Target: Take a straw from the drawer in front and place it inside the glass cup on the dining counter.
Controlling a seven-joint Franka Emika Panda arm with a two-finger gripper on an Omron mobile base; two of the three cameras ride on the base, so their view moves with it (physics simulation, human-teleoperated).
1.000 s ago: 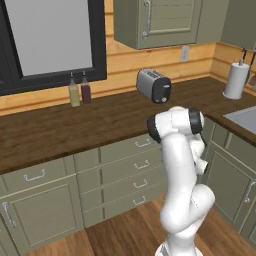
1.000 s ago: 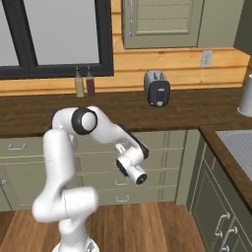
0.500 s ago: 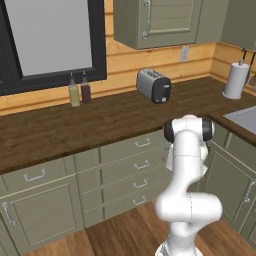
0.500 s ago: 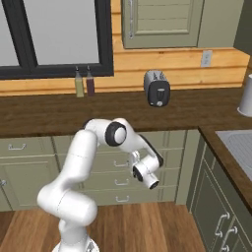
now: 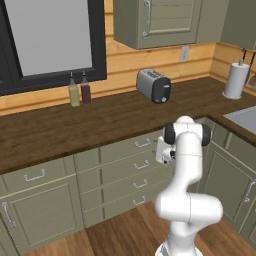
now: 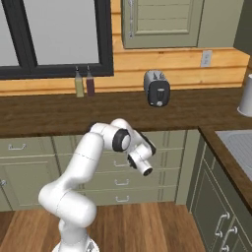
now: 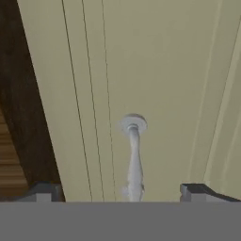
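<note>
Two dark fingertips (image 7: 43, 190) stand wide apart with nothing held between them. The gripper (image 7: 120, 193) looks straight at a green drawer front, and the silver handle (image 7: 133, 157) sits right in the gap, a bit nearer the middle than either tip. In the hand view the handle runs up and down, so the fingers stand on either side of it, across its long way. That looks like the right way to close on it. In the right base view the gripper (image 6: 144, 170) is close in front of the stack of drawers under the dark wood worktop (image 6: 59, 113), pointing toward them. In the left base view it (image 5: 163, 151) hangs just beside the top drawer (image 5: 131, 145), which is shut. The straw must be inside, so it cannot be seen yet. I think the next move is to go forward a little, pinch the handle, and pull straight back. A toaster (image 6: 157, 88) and two bottles (image 6: 84, 82) sit on the worktop, well away.
</note>
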